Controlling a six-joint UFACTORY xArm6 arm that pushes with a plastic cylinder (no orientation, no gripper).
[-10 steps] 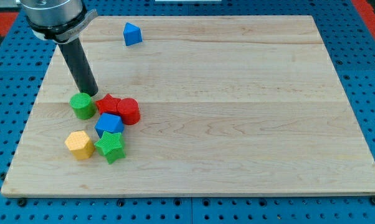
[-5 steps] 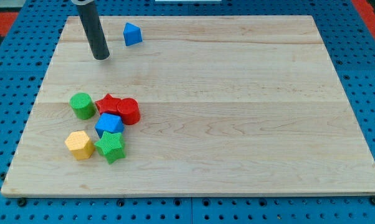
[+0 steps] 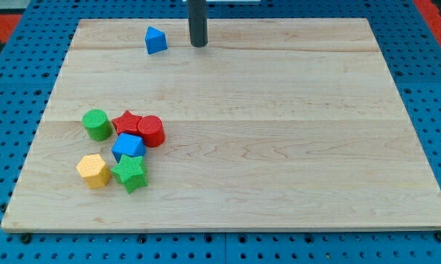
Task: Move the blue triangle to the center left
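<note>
Progress nil so far: blue triangle (image 3: 155,39) sits near the board's top edge, just left of my tip (image 3: 198,45), apart from it, untouched. Left to do: shove it down toward the centre left. Well below and left of the tip, crowding that spot: green cylinder (image 3: 97,125), yellow block (image 3: 93,171), red star (image 3: 127,122), blue block (image 3: 128,147), green star (image 3: 130,173), red cylinder (image 3: 152,130). Rod bare, nothing clamped.

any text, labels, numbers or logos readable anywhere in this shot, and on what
None: no word, number, label or logo shows on the wooden board, on the blue triangle block, on the dark rod, whose tip stands to the view's right of that block, or on the clustered coloured blocks at the view's left.
</note>
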